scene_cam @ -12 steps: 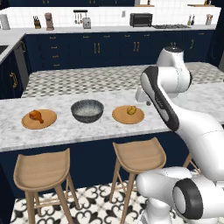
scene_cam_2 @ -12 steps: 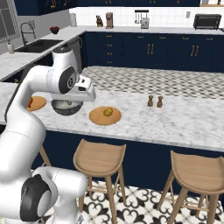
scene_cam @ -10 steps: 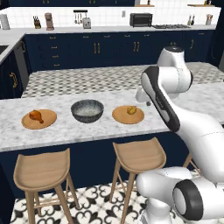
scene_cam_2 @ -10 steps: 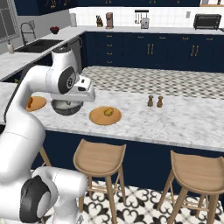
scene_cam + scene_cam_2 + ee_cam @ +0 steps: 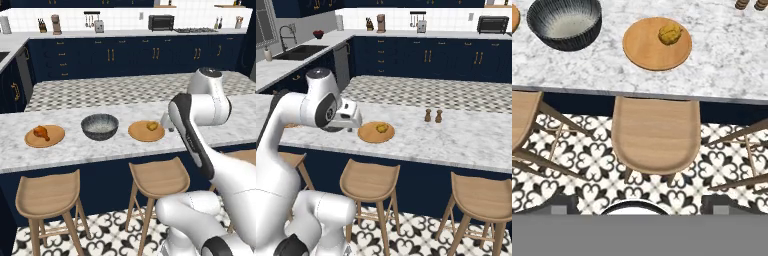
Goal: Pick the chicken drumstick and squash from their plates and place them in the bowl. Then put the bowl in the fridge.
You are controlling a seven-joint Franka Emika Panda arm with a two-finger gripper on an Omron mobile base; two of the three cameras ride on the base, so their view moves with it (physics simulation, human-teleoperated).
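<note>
The chicken drumstick (image 5: 41,132) lies on the left wooden plate (image 5: 55,139). To its right stands the dark grey bowl (image 5: 100,126), with nothing in it (image 5: 564,22). The yellow squash (image 5: 152,126) sits on the right plate (image 5: 140,133), toward that plate's far right (image 5: 670,34). My gripper (image 5: 640,209) is open, its two dark fingertips (image 5: 559,207) far apart with nothing between them. It hangs above the stool at the counter's near edge, on the near side of the squash plate (image 5: 647,50). The hand (image 5: 166,120) is in line with that plate. The fridge is out of view.
Wooden stools (image 5: 656,135) stand under the marble counter's near edge (image 5: 100,160). Two small brown shakers (image 5: 433,116) stand right of the squash plate. Navy cabinets and a back counter with a toaster oven (image 5: 161,22) run along the far wall.
</note>
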